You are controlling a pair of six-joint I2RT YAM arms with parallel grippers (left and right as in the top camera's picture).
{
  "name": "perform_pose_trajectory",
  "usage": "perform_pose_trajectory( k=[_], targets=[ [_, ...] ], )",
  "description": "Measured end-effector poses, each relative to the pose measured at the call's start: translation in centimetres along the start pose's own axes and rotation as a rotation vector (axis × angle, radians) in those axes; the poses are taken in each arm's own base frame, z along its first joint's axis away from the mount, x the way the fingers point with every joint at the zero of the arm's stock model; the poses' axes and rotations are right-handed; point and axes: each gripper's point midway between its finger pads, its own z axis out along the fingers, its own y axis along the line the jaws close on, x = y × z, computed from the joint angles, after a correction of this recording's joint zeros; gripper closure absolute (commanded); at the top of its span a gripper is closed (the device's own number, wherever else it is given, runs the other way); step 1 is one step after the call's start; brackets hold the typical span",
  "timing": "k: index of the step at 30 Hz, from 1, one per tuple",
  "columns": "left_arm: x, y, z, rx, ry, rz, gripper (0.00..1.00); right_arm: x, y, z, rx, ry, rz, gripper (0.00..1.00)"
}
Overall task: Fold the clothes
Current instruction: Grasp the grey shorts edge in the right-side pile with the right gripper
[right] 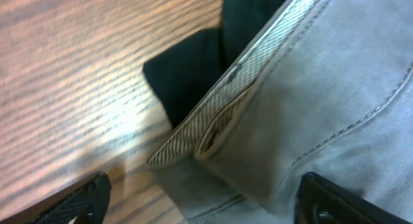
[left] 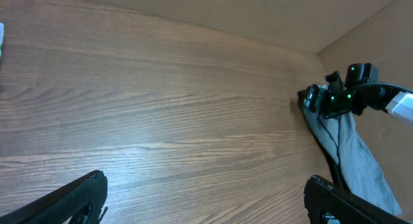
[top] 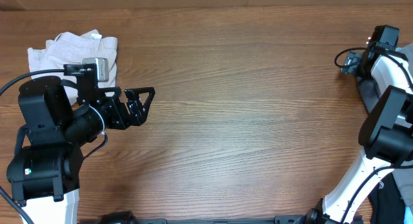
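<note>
The clothes, grey shorts [top: 366, 96], lie at the table's right edge, mostly hidden under my right arm in the overhead view. In the right wrist view the grey shorts [right: 322, 101] fill the right part of the frame, and a striped pale lining [right: 210, 117] shows at a folded edge. My right gripper [right: 203, 201] is open just above them, with grey cloth between its spread fingers [right: 80, 198] but not pinched. From the left wrist view the shorts [left: 353, 150] hang below the right gripper [left: 326, 100]. My left gripper [top: 141, 105] is open over bare wood, far from the shorts.
Cream-white shorts [top: 74, 51] lie crumpled at the back left, behind my left arm. A black cloth [right: 190, 69] lies under the grey shorts' edge. The wooden table [top: 245, 108] stretches between the two arms.
</note>
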Motion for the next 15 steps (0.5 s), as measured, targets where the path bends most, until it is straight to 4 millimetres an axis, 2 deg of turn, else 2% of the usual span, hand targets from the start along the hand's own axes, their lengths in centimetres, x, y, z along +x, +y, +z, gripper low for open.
perform_pose_trajectory(
  k=[6,10,15],
  targets=[
    [0.0,0.0,0.0,0.000,0.000,0.000,0.00,0.0,1.7,-0.5,0.011,-0.009,-0.089,0.00],
    [0.0,0.2,0.3,-0.002,0.010,-0.007,0.00,-0.2,2.2,-0.8,0.059,-0.019,-0.113,0.02],
    [0.1,0.4,0.6,-0.004,0.018,-0.012,0.00,-0.3,0.2,-0.8,0.139,-0.019,-0.085,0.05]
  ],
)
